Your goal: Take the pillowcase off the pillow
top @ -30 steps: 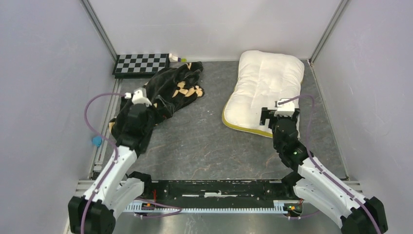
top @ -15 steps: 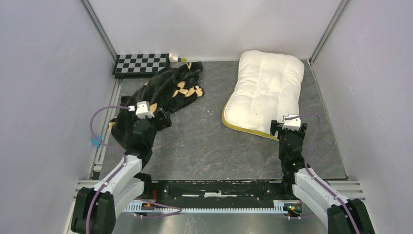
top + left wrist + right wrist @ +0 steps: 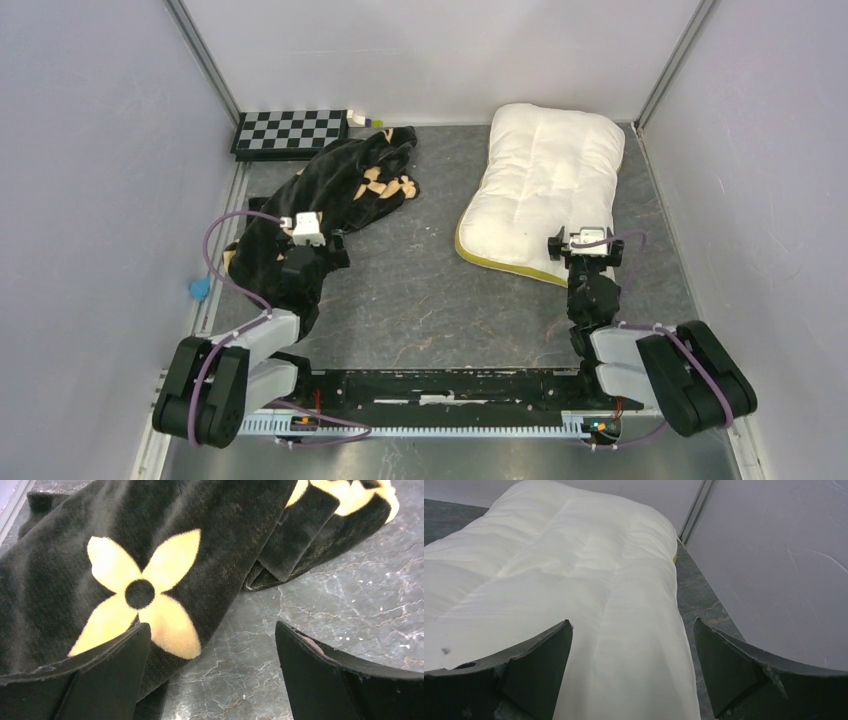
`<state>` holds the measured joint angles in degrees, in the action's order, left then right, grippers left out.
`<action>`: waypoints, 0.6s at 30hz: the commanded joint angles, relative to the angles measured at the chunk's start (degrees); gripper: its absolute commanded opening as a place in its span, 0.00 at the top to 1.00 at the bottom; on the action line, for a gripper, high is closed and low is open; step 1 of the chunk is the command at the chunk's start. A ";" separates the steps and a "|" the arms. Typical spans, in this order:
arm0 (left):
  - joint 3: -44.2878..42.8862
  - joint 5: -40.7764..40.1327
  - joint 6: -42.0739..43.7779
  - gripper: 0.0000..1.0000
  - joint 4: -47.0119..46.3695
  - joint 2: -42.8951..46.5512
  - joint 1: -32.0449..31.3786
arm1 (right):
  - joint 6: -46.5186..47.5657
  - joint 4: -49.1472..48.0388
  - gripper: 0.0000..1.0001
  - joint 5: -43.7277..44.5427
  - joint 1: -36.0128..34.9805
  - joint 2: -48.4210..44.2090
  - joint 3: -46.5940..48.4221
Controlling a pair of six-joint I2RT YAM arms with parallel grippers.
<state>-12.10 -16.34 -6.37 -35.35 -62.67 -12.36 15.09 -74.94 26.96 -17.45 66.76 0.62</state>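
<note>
The black plush pillowcase with tan-gold flowers lies crumpled at the left of the table, apart from the pillow. It fills the upper left of the left wrist view. The cream-white quilted pillow with its yellow band along the near edge lies bare at the right, and fills the right wrist view. My left gripper is open and empty at the pillowcase's near edge. My right gripper is open and empty at the pillow's near right corner.
A black-and-white checkerboard lies at the back left corner, with a small white and green object beside it. Grey walls enclose the table on three sides. A blue clip sits on the left rail.
Both arms have drawn back toward their bases and folded low. The left gripper came down over the pillowcase's near edge. The right gripper drew back to the pillow's near corner.
</note>
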 commanded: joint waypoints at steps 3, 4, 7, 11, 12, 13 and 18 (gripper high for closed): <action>-0.63 0.11 7.07 0.03 -13.12 -6.15 0.41 | 2.12 -22.85 0.02 5.03 1.39 12.79 -12.09; -1.45 0.77 8.45 0.06 -14.43 -8.11 0.41 | -0.06 -23.43 0.02 4.88 2.50 14.21 -12.48; -3.42 1.79 9.41 0.10 -12.89 -10.12 0.41 | -0.81 -16.65 0.02 2.79 3.82 13.29 -9.75; -3.39 0.83 9.30 0.08 -13.39 -10.29 0.47 | -1.39 -16.61 0.02 2.75 4.64 13.46 -9.50; -3.79 0.55 9.28 0.08 -13.07 -10.74 0.49 | -1.56 -16.71 0.02 2.99 4.62 13.45 -9.59; -4.49 0.60 9.55 0.08 -12.65 -11.35 0.53 | -1.36 -16.56 0.02 2.83 4.63 13.65 -9.21; -1.94 -0.92 11.57 0.02 -26.27 -18.55 1.40 | -1.61 -15.16 0.02 2.76 4.64 13.61 -8.65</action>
<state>-15.81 -14.57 1.61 -45.93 -75.90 -11.86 13.76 -84.38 29.12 -13.10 80.53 0.62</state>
